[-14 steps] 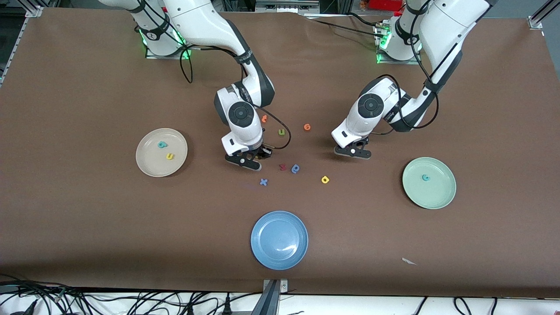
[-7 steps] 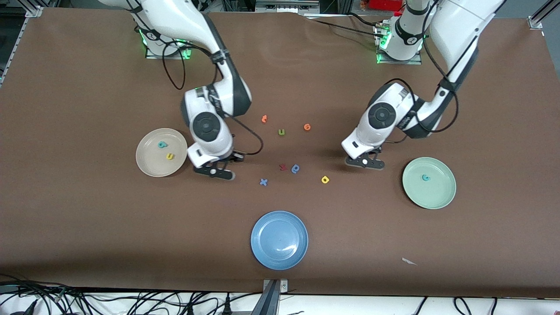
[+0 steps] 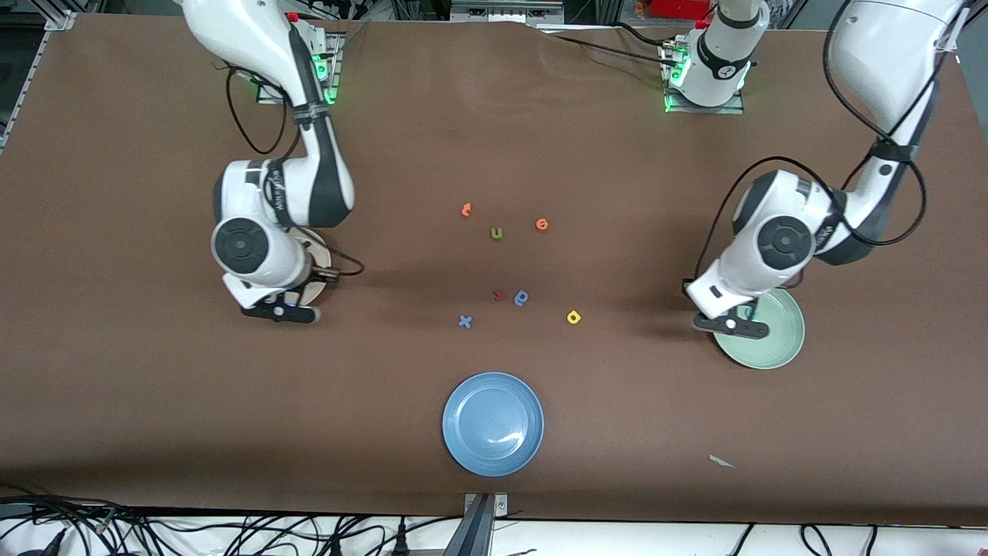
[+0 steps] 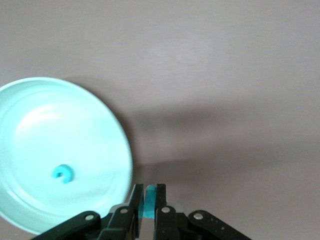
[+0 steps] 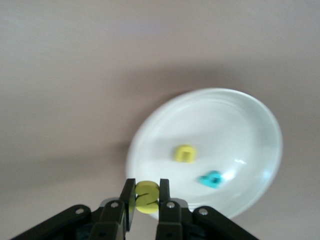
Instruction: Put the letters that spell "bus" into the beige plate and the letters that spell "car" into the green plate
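My right gripper is shut on a yellow s and hangs over the rim of the beige plate. A yellow u and a teal b lie in that plate. In the front view the right gripper and its arm hide most of the beige plate. My left gripper is shut on a small teal letter, seen edge-on, just outside the rim of the green plate. A teal c lies in it. A yellow letter lies on the table between the plates.
Mid-table lie two orange letters, an olive u, a red letter, a blue letter and a blue x. A blue plate sits nearest the front camera. A paper scrap lies near the front edge.
Both arms have swung outward from the middle of the table, each carrying its letter: the right gripper to the beige plate, the left gripper to the green plate's edge.
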Controlling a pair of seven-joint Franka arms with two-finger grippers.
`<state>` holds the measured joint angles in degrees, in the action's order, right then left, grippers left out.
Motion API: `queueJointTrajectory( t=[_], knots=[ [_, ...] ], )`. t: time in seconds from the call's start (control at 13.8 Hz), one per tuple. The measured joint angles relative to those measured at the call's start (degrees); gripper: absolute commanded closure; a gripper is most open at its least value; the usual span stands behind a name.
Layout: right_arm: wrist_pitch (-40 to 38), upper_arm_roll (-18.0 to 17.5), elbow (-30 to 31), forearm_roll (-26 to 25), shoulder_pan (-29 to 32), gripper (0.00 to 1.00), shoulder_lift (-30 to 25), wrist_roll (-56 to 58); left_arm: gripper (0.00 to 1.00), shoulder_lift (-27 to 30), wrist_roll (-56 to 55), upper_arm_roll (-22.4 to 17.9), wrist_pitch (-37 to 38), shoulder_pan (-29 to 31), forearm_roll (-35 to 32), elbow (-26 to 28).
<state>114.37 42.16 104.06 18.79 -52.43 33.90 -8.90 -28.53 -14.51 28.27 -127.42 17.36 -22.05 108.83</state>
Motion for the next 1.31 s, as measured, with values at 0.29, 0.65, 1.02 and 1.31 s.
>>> queueJointTrajectory(
  t=[0.29, 0.65, 1.02, 1.31],
  knots=[
    [6.6, 1.6, 8.9, 0.2, 1.1, 0.86, 0.0, 3.1, 0.35, -2.4, 2.5, -1.5, 0.2, 5.1, 0.0, 0.0],
    [12.2, 1.6, 12.0, 0.2, 3.3, 0.0, 0.3, 5.2, 0.0, -4.3, 6.8, -1.4, 0.1, 6.9, 0.0, -3.0],
    [5.3, 1.6, 5.7, 0.6, 3.7, 0.0, 0.0, 5.4, 0.0, -6.1, -3.0, -0.5, 0.1, -2.9, 0.1, -7.9],
    [-8.7, 3.6, -6.1, 0.6, 3.7, 0.0, -0.7, 5.6, 0.0, -12.0, -19.7, -0.5, 0.1, -14.1, 0.2, -14.2]
  ],
)
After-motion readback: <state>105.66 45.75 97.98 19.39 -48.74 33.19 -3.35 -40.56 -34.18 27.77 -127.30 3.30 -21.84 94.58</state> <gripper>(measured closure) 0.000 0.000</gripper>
